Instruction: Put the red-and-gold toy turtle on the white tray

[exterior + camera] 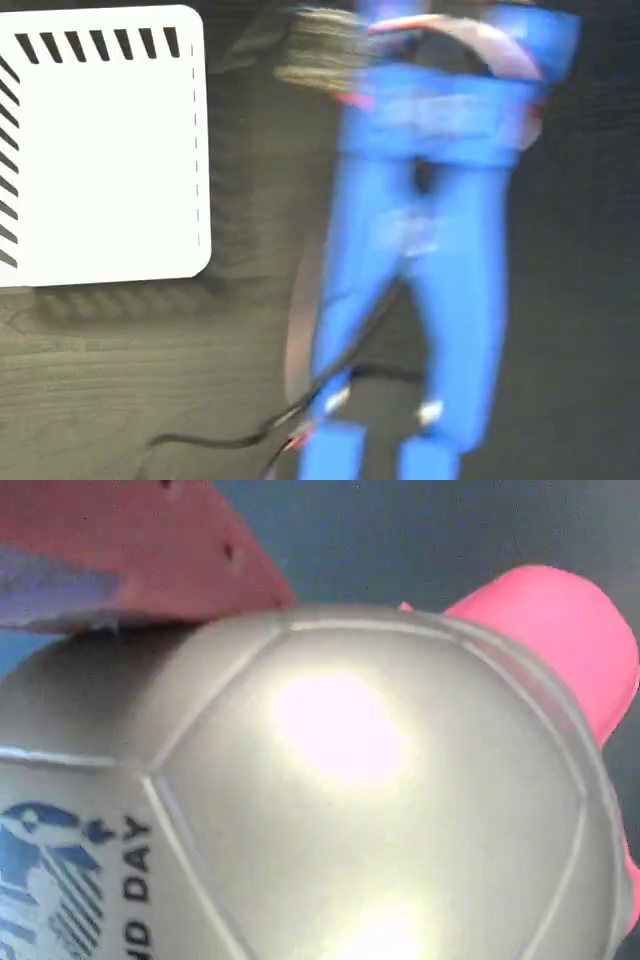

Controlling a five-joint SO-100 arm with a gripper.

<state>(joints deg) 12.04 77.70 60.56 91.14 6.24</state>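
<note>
The red-and-gold toy turtle (340, 780) fills the wrist view: a shiny gold domed shell with blue print at lower left and its pink-red head (560, 630) at upper right. One red gripper finger (150, 560) presses on the shell's top left; the other finger is hidden. The turtle looks sharp against a smooth dark background. In the fixed view the blue arm (420, 250) is motion-blurred, and a gold-grey smear (320, 45) at its top end may be the turtle. The white tray (100, 150), with black stripes along two edges, lies at upper left, well left of the arm.
The table is dark wood-grain (120, 380). A black cable (230, 435) runs across it at the bottom, from the arm's base toward the left. The arm's blue base blocks sit at the bottom edge of the fixed view.
</note>
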